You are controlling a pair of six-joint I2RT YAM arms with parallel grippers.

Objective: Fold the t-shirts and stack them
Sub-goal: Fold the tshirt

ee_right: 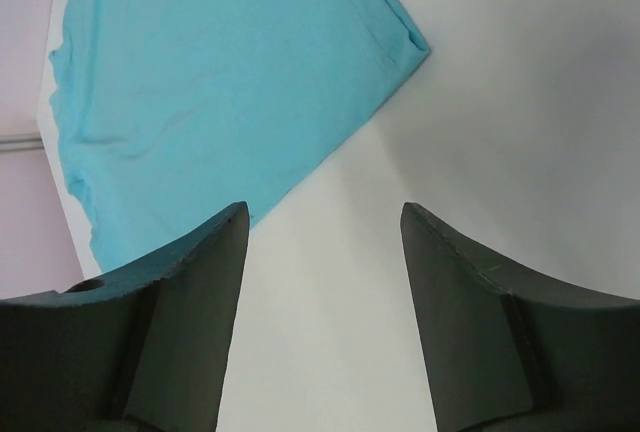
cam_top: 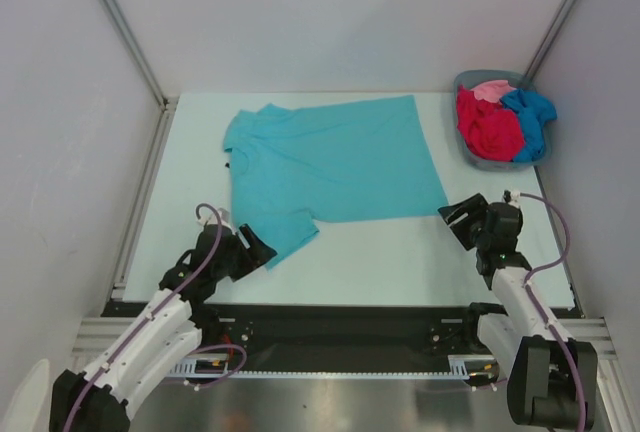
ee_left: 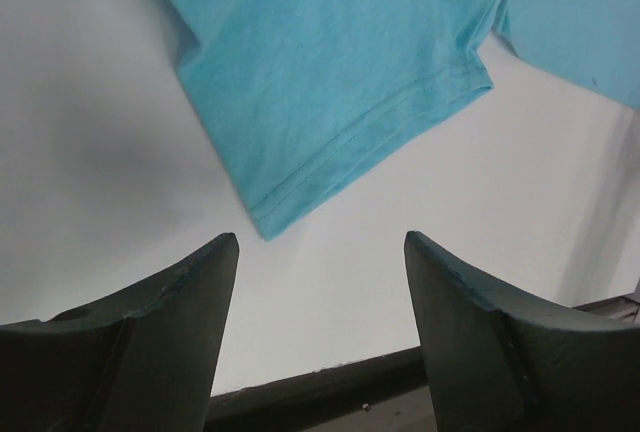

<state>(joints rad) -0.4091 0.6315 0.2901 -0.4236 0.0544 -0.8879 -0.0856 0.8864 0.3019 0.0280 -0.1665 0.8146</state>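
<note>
A teal t-shirt (cam_top: 325, 162) lies spread flat on the white table, collar to the left, hem to the right. My left gripper (cam_top: 256, 249) hovers open just short of the near sleeve (ee_left: 330, 102), nothing between its fingers. My right gripper (cam_top: 460, 220) stands open beside the shirt's near right hem corner (ee_right: 405, 42), empty too. A crimson red t-shirt (cam_top: 487, 124), a pale pink one (cam_top: 492, 89) and a bright blue one (cam_top: 530, 112) lie bunched in the basket.
The grey-blue plastic basket (cam_top: 480, 161) sits at the back right corner of the table. White walls with metal rails close in the left, back and right. The black front rail (ee_left: 310, 392) runs along the near table edge.
</note>
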